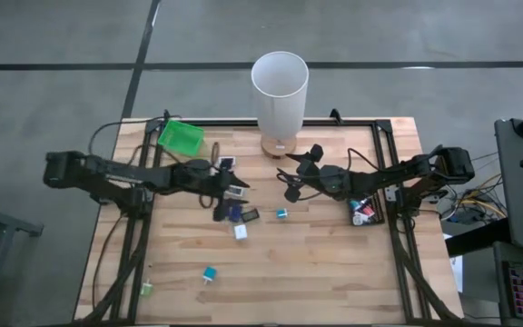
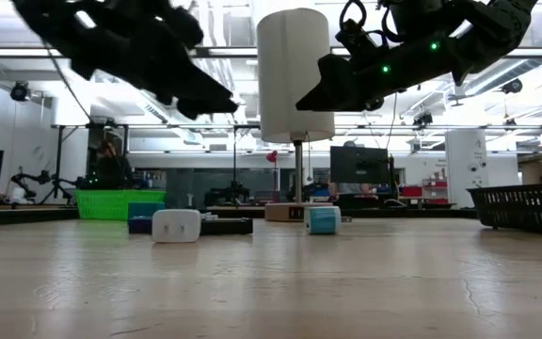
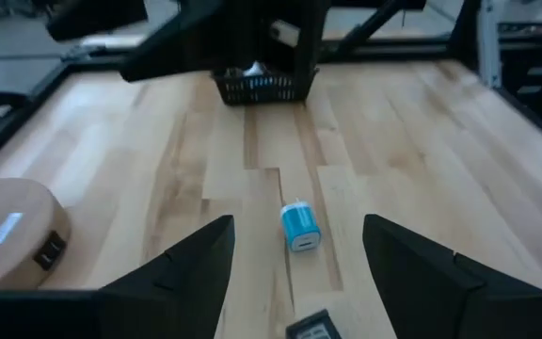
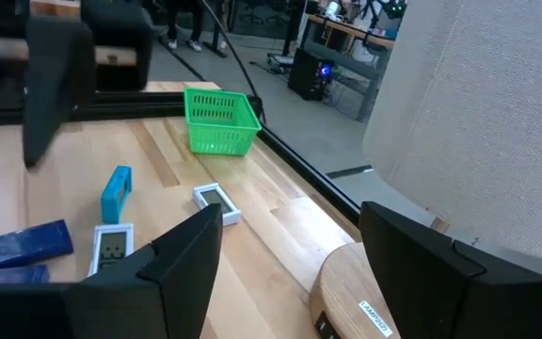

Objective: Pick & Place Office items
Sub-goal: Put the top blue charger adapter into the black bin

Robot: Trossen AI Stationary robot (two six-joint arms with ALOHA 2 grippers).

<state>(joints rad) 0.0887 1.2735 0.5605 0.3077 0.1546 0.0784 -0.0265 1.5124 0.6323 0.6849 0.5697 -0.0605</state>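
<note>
Both my arms reach toward frame centre; my left tool (image 1: 234, 189) and right tool (image 1: 289, 182) hover with fingers parted, empty.

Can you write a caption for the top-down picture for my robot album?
Two pincers hang open over office items scattered on a wooden table.

Bright even overhead light, ceiling strip lamps glaring in low view, soft shadows, blurred wrist-view foregrounds
</note>
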